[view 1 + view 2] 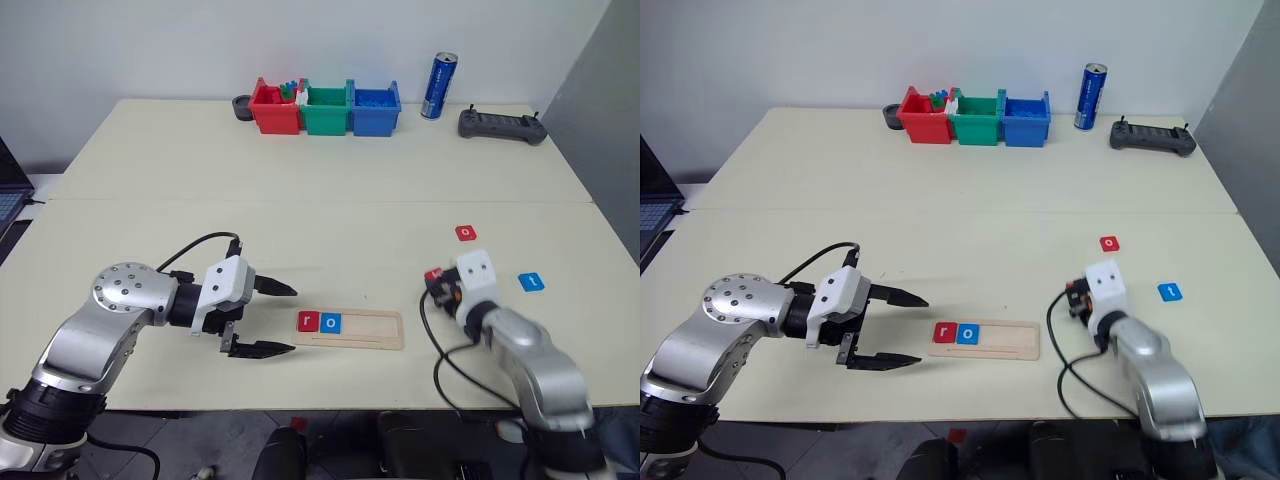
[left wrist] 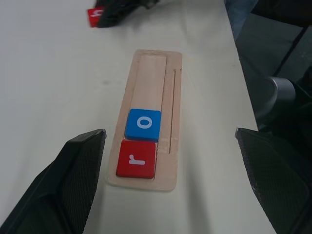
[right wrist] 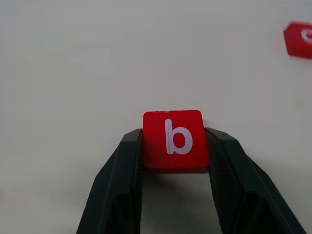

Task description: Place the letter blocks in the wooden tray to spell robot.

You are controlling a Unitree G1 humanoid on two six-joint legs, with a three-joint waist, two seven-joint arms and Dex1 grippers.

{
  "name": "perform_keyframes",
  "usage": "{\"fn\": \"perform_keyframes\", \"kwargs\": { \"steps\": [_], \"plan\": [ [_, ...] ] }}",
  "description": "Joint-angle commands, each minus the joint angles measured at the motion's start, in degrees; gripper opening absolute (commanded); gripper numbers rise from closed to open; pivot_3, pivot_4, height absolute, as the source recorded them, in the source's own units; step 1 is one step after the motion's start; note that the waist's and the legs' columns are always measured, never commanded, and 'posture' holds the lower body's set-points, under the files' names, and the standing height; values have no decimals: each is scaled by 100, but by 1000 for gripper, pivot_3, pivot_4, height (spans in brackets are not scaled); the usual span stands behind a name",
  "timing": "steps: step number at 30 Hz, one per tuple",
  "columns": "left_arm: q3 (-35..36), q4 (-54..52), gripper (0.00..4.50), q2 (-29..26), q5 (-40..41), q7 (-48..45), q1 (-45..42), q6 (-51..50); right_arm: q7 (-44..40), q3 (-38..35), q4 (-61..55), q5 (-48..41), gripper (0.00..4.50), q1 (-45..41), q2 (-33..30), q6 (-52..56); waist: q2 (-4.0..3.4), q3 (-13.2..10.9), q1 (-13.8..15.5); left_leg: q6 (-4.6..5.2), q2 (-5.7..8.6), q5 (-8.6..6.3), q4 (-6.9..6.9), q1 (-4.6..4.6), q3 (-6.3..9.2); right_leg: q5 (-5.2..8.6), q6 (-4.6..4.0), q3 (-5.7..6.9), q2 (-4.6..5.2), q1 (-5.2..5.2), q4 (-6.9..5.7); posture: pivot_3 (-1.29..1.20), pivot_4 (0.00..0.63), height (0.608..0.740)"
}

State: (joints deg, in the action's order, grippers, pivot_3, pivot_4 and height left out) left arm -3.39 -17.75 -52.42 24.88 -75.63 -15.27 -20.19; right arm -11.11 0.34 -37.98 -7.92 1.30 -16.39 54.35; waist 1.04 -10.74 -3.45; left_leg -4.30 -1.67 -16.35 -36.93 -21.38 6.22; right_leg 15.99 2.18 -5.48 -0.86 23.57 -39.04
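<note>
- The right claw [image 3: 173, 146] is closed on the red "b" block [image 3: 174, 139], gripping it by two opposite edges, right of the wooden tray [image 1: 370, 330].
- The left claw [image 1: 272, 318] stands wide open and empty, just left of the tray.
- The tray's left end holds the red "r" block [image 1: 308, 321] and the blue "o" block [image 1: 331, 323], side by side.
- On the table [image 1: 300, 220], a red block [image 1: 466, 233] and a blue block [image 1: 531, 282] lie farther right.
</note>
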Motion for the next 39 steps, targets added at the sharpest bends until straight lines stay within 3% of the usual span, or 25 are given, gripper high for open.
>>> {"fn": "perform_keyframes", "kwargs": {
  "steps": [1,9,13,17,18,21,25,31,35,39],
  "plan": [
    [-70,-249,4500,-40,-34,-27,21,59,439,-35,-1134,1,1459,566,370,432,-1,0,-3,0,0,0,0,1,-1,5,9,-1,0,-1,0,0,150,740],
    [-170,103,4500,19,-139,-148,-41,364,996,-23,-1006,106,1459,879,1099,440,0,1,-7,-2,-2,2,-3,21,-8,14,31,-7,-4,-14,0,0,150,740],
    [-144,472,4500,59,-277,-265,137,862,1050,-210,-863,-25,2872,799,1427,316,0,1,-7,-1,-4,2,0,21,-8,17,26,-5,-3,-12,2,0,150,740],
    [-68,728,4500,71,-329,-348,361,1244,901,-409,-1075,-138,4328,556,1336,358,-1,0,-5,-1,-2,1,0,19,-12,17,25,-8,0,-12,3,0,150,740],
    [-46,794,4500,65,-346,-365,415,1338,814,-503,-1159,-193,4484,476,1242,423,-1,0,-3,-1,-2,2,0,18,-10,17,26,-6,0,-12,4,0,150,740],
    [15,986,4500,37,-421,-386,554,1614,141,-977,-1300,-629,4484,36,606,648,-3,-1,3,-1,-2,1,0,18,-10,17,26,-7,0,-12,3,0,150,740],
    [11,1138,4500,61,-510,-388,637,1877,-1555,-1324,-892,-1499,4484,-387,-1013,571,-3,-1,4,0,0,1,-3,21,-13,17,27,-7,1,-15,5,0,150,740],
    [-48,1221,4500,143,-584,-365,664,2081,-3854,-640,191,-1296,4484,-316,-3175,-1355,1,-1,12,9,0,-4,-2,24,-16,19,24,-6,-1,-22,9,0,150,740],
    [-63,1273,4500,161,-618,-378,623,2142,-4533,18,1022,-924,4484,-505,-3651,-2345,5,-3,12,10,-1,-4,-5,29,-15,19,24,-6,-1,-29,8,0,150,740],
    [-102,1187,4500,182,-623,-335,593,2089,-4719,385,1643,-667,4484,-766,-3611,-2881,5,-3,12,10,-1,-4,-6,32,-16,17,22,-7,-1,-30,6,0,150,740]
  ]
}}
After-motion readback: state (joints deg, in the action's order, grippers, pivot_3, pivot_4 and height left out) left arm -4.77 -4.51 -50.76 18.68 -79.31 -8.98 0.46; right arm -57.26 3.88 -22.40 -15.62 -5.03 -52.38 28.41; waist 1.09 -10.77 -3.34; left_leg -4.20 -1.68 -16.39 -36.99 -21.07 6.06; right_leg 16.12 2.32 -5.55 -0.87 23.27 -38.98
